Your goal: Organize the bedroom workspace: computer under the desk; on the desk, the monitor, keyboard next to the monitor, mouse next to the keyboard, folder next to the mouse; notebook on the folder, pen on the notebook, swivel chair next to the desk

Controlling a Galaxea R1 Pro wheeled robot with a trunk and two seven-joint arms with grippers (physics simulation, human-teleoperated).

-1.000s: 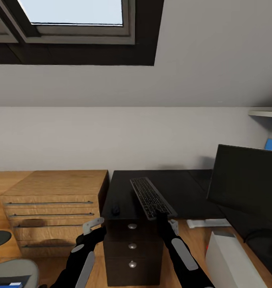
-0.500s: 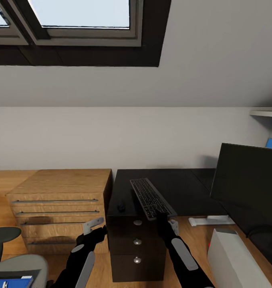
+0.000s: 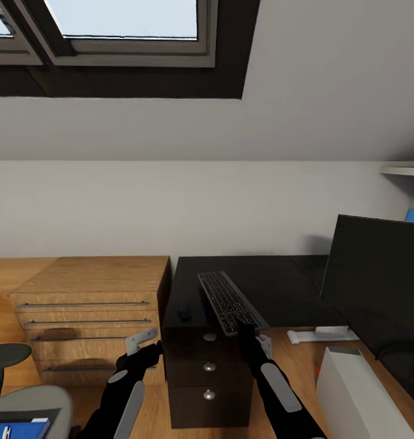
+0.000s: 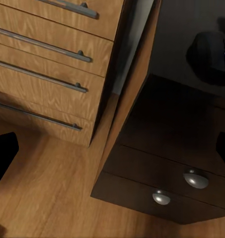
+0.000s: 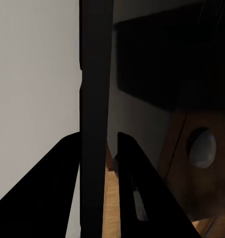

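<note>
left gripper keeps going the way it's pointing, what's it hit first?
Probably the front of the desk, around the top of its black drawer unit just below the mouse. The left gripper looks open and empty; depth is unclear.

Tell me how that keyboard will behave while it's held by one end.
The keyboard looks stiff: it juts out straight from the right tool, without sagging. Gripped at its near end only, it may pivot or slip if swung fast. Its thin edge between the fingers offers little grip.
</note>
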